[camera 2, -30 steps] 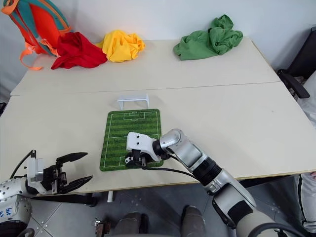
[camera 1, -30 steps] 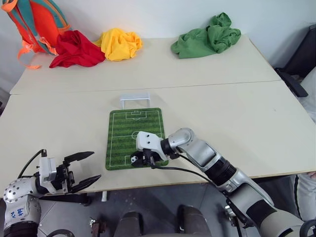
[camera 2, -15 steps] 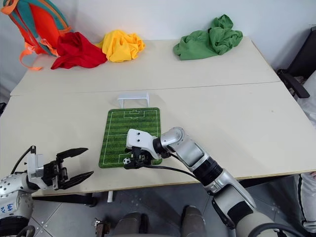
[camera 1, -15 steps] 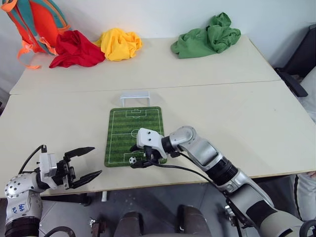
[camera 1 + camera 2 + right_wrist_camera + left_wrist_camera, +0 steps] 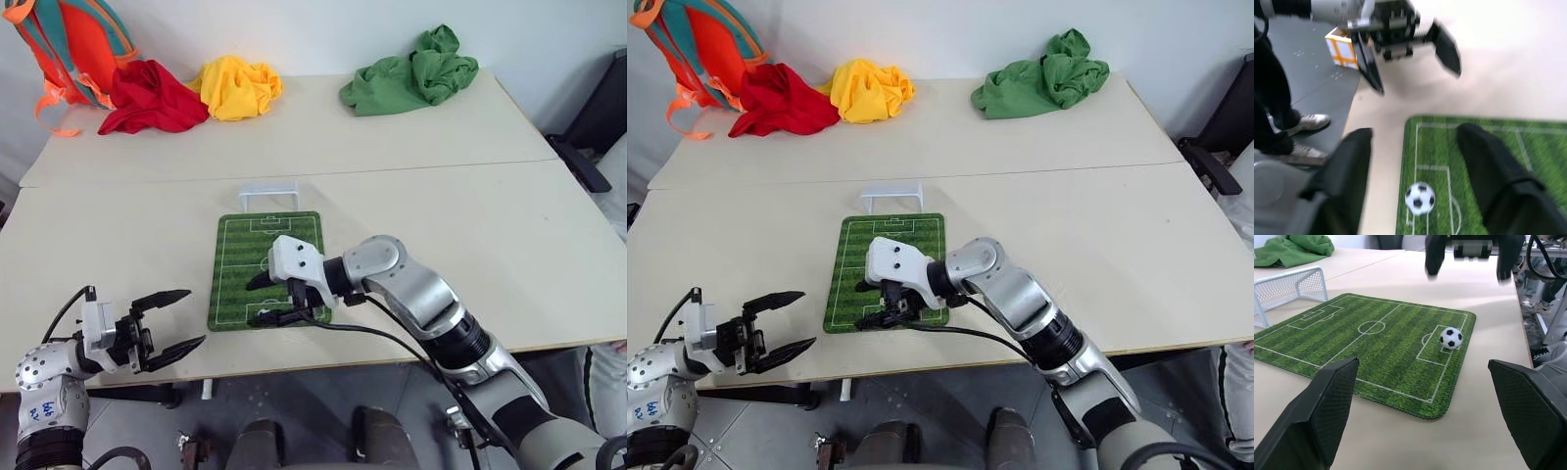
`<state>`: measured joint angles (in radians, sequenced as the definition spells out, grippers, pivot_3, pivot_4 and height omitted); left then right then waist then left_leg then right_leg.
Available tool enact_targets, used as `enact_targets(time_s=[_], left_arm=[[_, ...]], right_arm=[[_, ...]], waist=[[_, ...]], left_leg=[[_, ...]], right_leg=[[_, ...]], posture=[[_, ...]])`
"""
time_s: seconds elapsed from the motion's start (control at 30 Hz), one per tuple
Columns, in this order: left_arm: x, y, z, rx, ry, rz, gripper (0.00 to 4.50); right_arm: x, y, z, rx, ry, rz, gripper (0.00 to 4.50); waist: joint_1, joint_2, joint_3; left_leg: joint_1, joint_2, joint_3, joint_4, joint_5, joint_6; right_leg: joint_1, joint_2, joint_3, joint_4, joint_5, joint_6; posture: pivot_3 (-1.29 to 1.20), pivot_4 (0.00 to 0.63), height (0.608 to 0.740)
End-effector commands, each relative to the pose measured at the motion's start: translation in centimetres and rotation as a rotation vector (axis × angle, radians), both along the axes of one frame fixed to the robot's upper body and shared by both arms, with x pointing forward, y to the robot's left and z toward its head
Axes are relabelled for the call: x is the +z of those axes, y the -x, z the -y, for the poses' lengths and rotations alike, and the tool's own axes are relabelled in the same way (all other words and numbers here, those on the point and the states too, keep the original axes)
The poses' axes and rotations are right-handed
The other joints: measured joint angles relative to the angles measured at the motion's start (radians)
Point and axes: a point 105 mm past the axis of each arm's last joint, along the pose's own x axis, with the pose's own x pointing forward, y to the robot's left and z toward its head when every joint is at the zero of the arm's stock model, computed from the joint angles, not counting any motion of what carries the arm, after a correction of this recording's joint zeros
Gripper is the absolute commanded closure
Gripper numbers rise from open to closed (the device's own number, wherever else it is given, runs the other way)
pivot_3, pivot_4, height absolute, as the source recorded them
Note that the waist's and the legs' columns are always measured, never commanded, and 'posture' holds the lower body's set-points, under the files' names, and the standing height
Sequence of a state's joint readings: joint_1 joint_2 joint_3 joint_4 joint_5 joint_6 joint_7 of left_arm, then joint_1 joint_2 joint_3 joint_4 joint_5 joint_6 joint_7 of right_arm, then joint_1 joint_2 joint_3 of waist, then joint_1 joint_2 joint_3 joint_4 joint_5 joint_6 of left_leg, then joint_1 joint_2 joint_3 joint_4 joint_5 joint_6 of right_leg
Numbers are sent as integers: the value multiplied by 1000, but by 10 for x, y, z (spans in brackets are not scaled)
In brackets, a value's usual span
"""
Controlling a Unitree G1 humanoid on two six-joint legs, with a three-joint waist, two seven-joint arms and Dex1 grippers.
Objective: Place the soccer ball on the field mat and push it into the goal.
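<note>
The soccer ball [image 5: 1451,338] lies free on the field mat [image 5: 266,257], in the penalty box at the mat's near end. The white goal [image 5: 268,193] stands upright at the mat's far edge. My right gripper [image 5: 257,302] hovers open just above the ball [image 5: 1420,198], pointing left, with nothing between its fingers. My left gripper [image 5: 191,318] stands open and empty over the table's front part, left of the mat, pointing toward the ball.
Red [image 5: 152,98], yellow [image 5: 235,86] and green [image 5: 411,70] cloth heaps lie along the table's back, beside an orange backpack [image 5: 69,39]. A person's shoes [image 5: 1303,122] and a small orange box [image 5: 1342,46] are on the floor below the front edge.
My right gripper has let go of the ball and risen off the mat. The ball now rests on the mat's near end. The left gripper has stayed in place.
</note>
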<state>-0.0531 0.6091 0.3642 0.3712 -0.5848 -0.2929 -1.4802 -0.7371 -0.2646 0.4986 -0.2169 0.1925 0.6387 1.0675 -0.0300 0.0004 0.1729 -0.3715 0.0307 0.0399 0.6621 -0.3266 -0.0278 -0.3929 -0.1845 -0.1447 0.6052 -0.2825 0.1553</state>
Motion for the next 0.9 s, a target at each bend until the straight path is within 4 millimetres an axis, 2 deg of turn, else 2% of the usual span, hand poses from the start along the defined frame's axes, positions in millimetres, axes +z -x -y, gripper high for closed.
enact_targets(time_s=[0.03,0.1,0.17,0.43,0.57,0.7,0.77,0.9], left_arm=[[5,7,-4,-35,-7,10,0],[6,10,-5,-49,-9,10,0],[7,12,-6,-60,-7,8,0],[7,15,-9,-52,-21,-4,0],[6,16,-9,-41,-21,-3,0],[6,15,-9,-27,-22,0,0],[6,14,-10,-18,-21,6,0],[9,8,-10,-4,-22,21,0]], right_arm=[[-18,17,2,33,54,6,3053],[-31,22,3,41,95,15,3770],[-35,24,2,35,101,5,4466],[-53,22,-7,20,108,-48,4466],[-58,10,-14,-14,96,-59,4466],[-55,-22,-14,-107,75,-32,4466],[-46,-42,-10,-159,60,6,4466],[-7,-89,5,-298,-4,107,4466]], waist=[[0,0,0],[0,0,0],[0,-1,0],[-1,-1,0],[-1,-1,0],[-3,-1,0],[-3,-1,0],[-3,-1,1]], left_leg=[[0,0,0,0,0,0],[0,0,1,0,-1,1],[0,0,1,0,-1,1],[0,0,1,0,-1,1],[0,0,1,0,-1,1],[0,0,2,0,-1,1],[0,0,2,0,-1,1],[0,0,2,0,-1,1]], right_leg=[[0,0,0,0,0,0],[0,0,0,0,0,0],[0,0,0,0,0,0],[0,0,1,0,0,0],[0,0,1,0,0,0],[-1,0,1,0,0,-1],[-1,0,1,0,0,-1],[-1,0,1,0,0,-1]], posture=[[0,150,740],[0,150,740],[0,150,740],[0,150,740],[0,150,740],[0,150,740],[0,150,740],[0,150,740]])
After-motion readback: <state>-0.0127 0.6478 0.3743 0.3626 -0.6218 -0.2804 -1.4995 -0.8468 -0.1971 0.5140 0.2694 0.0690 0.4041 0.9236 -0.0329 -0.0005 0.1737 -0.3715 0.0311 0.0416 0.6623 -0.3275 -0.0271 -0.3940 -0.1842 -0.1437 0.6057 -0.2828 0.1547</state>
